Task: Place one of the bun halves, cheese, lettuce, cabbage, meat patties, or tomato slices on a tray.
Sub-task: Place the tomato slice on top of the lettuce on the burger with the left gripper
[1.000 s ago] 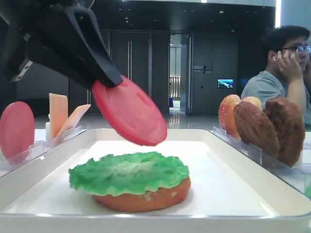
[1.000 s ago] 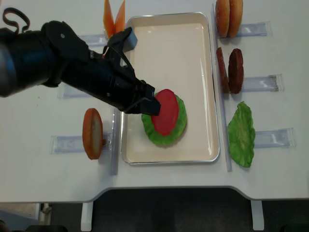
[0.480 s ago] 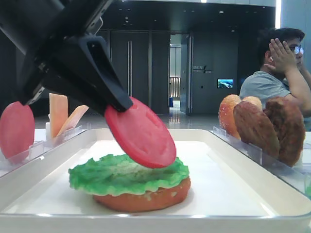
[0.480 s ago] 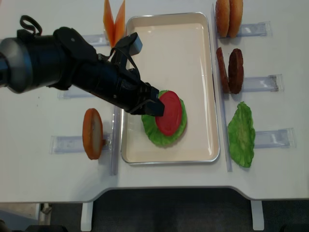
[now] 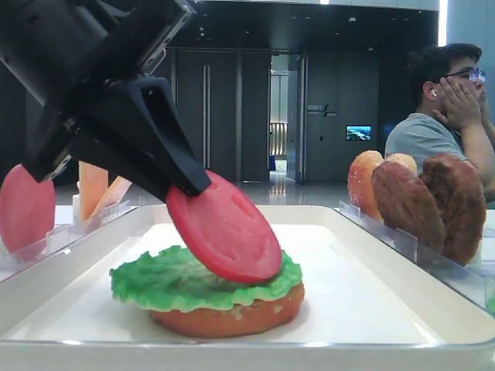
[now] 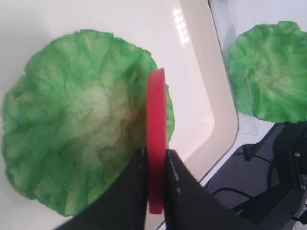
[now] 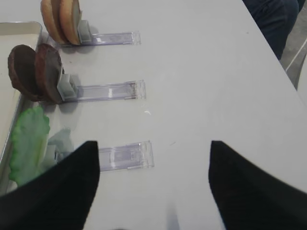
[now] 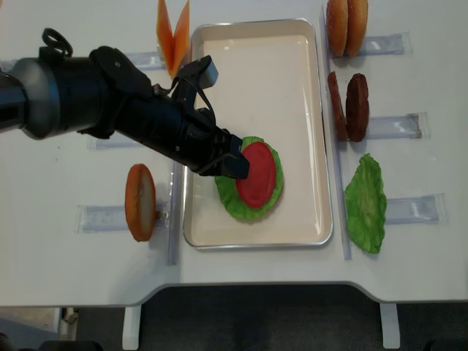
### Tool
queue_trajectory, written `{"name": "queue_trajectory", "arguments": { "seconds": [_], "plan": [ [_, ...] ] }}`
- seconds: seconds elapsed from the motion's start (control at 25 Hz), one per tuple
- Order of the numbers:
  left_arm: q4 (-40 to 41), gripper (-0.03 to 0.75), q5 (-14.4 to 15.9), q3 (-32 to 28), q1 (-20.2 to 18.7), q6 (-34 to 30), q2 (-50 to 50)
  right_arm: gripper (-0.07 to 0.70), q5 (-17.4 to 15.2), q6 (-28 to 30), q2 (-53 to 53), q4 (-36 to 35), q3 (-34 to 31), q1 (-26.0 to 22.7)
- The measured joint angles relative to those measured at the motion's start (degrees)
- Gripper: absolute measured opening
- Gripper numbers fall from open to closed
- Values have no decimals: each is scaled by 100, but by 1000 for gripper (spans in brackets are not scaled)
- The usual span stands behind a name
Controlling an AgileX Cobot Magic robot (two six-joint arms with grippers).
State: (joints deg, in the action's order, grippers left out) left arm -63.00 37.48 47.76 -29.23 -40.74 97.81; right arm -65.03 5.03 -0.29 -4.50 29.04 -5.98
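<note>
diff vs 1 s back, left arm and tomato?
The left claw, shut on the flat round red tomato slice, has brought it down from above the ruffled green lettuce leaf until its lower edge meets the leaf, still tilted. No release. The lettuce-topped bun half and white rectangular tray stayed put.

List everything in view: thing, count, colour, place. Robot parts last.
tray: 1, white, table centre
bun half: 1, orange-brown, on the tray under the lettuce
lettuce: 1, green, on that bun half
tomato slice: 1, red, tilted, lower edge at the lettuce, gripped by the left fingers
second tomato slice: 1, pinkish-red, upright in a holder left of the tray
cheese: 2, pale orange, upper left of the tray
bun halves: 2, upper right
flat bun: 1, left of the tray
meat patties: 2, dark brown, right
loose lettuce leaf: 1, green, right
person: 1, background
left gripper: shut on the tomato slice
right gripper: open, over the table
</note>
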Motion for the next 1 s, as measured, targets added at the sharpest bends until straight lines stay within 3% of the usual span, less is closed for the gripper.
{"name": "queue_trajectory", "arguments": {
  "seconds": [0.76, 0.88, 1.0],
  "plan": [
    [0, 64, -122, 0, 0, -118, 0, 472, 5, 0, 0, 0, 0, 0],
    [0, 120, -129, 0, 0, -118, 0, 472, 5, 0, 0, 0, 0, 0],
    [0, 274, -149, 0, 0, -113, 0, 472, 5, 0, 0, 0, 0, 0]
  ]
}}
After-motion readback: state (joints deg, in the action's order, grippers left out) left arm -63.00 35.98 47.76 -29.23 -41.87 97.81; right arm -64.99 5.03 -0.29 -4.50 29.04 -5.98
